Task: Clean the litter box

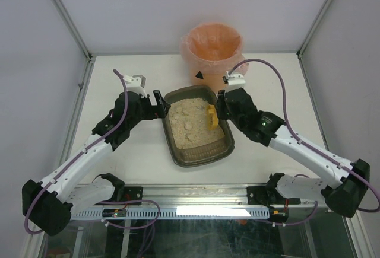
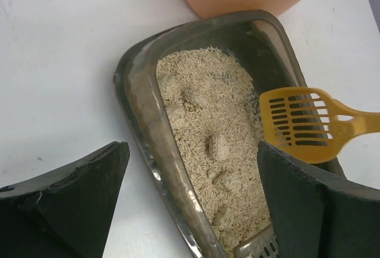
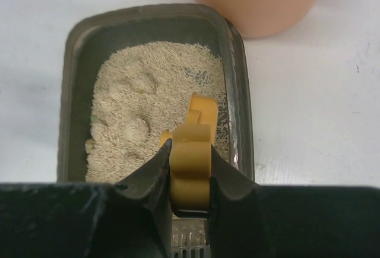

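The litter box (image 1: pixel 200 159) is a shallow dark tray of beige litter at the table's middle, with a few clumps (image 2: pixel 219 147) in it. My right gripper (image 1: pixel 221 108) is at the box's right wall and is shut on the handle of a yellow slotted scoop (image 3: pixel 191 157). The scoop's head (image 2: pixel 300 124) hangs tilted over the litter near the right wall. My left gripper (image 2: pixel 193 151) is open and straddles the box's left rim (image 2: pixel 142 110), one finger outside on the table side and one over the litter, touching nothing that I can see.
An orange-pink bag-lined bucket (image 1: pixel 214 41) stands just behind the box, close to its far end. A grey slotted piece (image 3: pixel 190 240) lies at the near end inside the box. White enclosure walls stand at the left, right and back.
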Robot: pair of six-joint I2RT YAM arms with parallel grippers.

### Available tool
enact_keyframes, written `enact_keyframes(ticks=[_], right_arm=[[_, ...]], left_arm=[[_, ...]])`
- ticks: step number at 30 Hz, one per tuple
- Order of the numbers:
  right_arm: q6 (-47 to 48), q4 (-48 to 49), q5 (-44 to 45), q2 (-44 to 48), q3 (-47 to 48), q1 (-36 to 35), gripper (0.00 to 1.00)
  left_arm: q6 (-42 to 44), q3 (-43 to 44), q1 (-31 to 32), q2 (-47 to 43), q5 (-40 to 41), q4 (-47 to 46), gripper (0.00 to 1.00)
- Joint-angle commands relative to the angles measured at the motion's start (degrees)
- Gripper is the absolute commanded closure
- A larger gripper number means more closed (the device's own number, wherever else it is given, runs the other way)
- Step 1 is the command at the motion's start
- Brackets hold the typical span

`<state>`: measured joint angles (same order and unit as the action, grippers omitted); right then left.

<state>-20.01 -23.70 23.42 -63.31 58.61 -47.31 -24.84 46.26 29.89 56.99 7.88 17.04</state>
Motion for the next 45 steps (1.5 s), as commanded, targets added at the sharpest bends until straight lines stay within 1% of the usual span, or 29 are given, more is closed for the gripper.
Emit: enact_keyframes(ticks=[1,4,9,12,14,19,26,34,39,43,45], right_arm=[[1.3,-1.9,10.0,-3.7,4.5,-2.7,1.00],[-0.1,-3.7,10.1,-6.4,6.2,-2.7,1.00],[-3.0,-2.2,6.6,-8.8,6.5,-2.4,1.00],[-5.1,-1.0,2.3,-10.1,6.1,-0.9,1.00],[-6.7,0.0,-1.2,-10.4,5.3,1.1,1.00],[-9.8,3.9,-9.5,-8.5,1.2,6.3,1.00],[-12.9,7.0,-15.9,-5.4,-5.0,10.9,1.00],[-14.3,8.6,-18.8,-3.6,-8.8,12.2,1.00],[-16.7,11.1,-20.6,-3.2,-12.0,12.5,1.00],[-19.1,13.0,-21.0,-3.0,-14.5,12.5,1.00],[-20.6,14.5,-20.8,-2.6,-16.4,12.5,1.00]], left_arm=[[-3.4,-2.7,-0.3,-0.4,-5.8,-7.5,0.09],[-4.3,-4.3,-0.3,0.2,-8.3,-9.5,0.15],[-4.5,-5.7,-0.2,1.2,-8.8,-10.3,0.20],[-4.8,-6.0,-0.1,1.6,-8.9,-10.7,0.23],[-5.2,-6.0,0.2,2.4,-8.1,-10.8,0.27],[-6.4,-5.5,1.2,5.9,-7.5,-10.6,0.33],[-6.5,-3.3,5.5,11.1,-1.5,-8.3,0.35],[-6.9,-0.6,8.7,14.2,7.2,-3.9,0.38],[-7.0,-0.2,8.9,16.2,7.7,-3.8,0.40],[-5.6,0.7,9.2,17.8,7.2,-3.9,0.54],[-5.1,0.9,9.4,18.0,7.2,-3.8,0.58]])
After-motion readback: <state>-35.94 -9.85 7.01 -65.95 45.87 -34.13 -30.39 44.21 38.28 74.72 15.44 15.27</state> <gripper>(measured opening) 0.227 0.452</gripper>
